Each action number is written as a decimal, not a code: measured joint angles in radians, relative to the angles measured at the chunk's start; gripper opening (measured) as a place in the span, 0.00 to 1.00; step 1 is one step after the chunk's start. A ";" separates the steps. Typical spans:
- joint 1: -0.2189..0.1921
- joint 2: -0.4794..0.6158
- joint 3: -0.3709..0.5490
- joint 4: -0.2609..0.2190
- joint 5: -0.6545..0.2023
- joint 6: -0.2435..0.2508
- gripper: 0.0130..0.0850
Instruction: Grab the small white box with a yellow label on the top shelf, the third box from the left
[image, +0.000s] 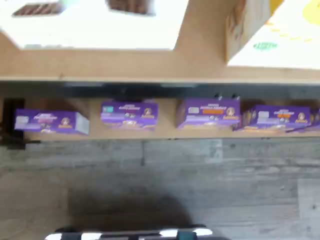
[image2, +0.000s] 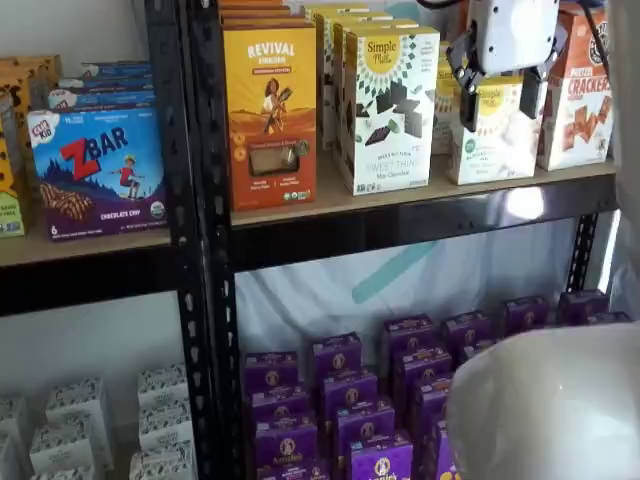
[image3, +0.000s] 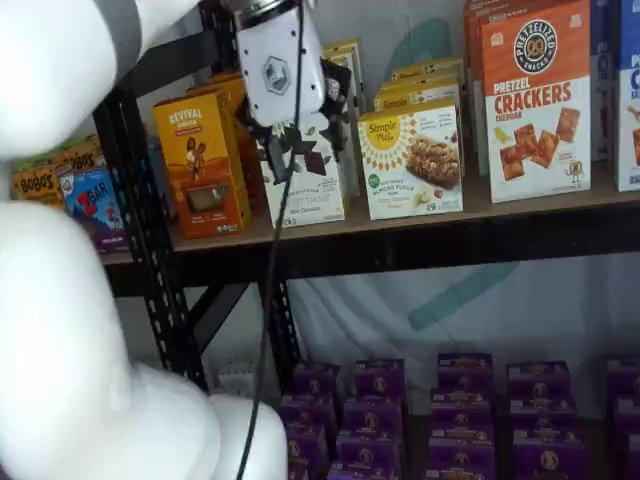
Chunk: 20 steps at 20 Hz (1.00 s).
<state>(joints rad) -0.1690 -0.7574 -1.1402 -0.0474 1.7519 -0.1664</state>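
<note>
The small white box (image2: 497, 140) with a yellow round logo and a teal dot stands on the top shelf (image2: 330, 203). It also shows in a shelf view (image3: 412, 160) and in the wrist view (image: 287, 37). My gripper (image2: 499, 100) hangs in front of the shelf at the box's upper part. Its two black fingers stand apart with a plain gap and hold nothing. In a shelf view the gripper (image3: 303, 145) appears in front of the taller white box (image3: 310, 180), to the left of the small box. I cannot tell if the fingers touch the box.
An orange Revival box (image2: 270, 100) and the taller white Sweet Thins box (image2: 388, 100) stand left of the small box, a pretzel crackers box (image2: 580, 90) to its right. Purple boxes (image2: 350, 400) fill the lower shelf. A black upright (image2: 200, 300) divides the shelves. My white arm (image3: 60, 300) fills the foreground.
</note>
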 joint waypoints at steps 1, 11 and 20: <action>-0.012 0.011 0.001 0.002 -0.021 -0.010 1.00; -0.124 0.165 -0.070 0.041 -0.178 -0.108 1.00; -0.203 0.265 -0.160 0.095 -0.175 -0.186 1.00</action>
<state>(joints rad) -0.3719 -0.4922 -1.3003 0.0472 1.5767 -0.3522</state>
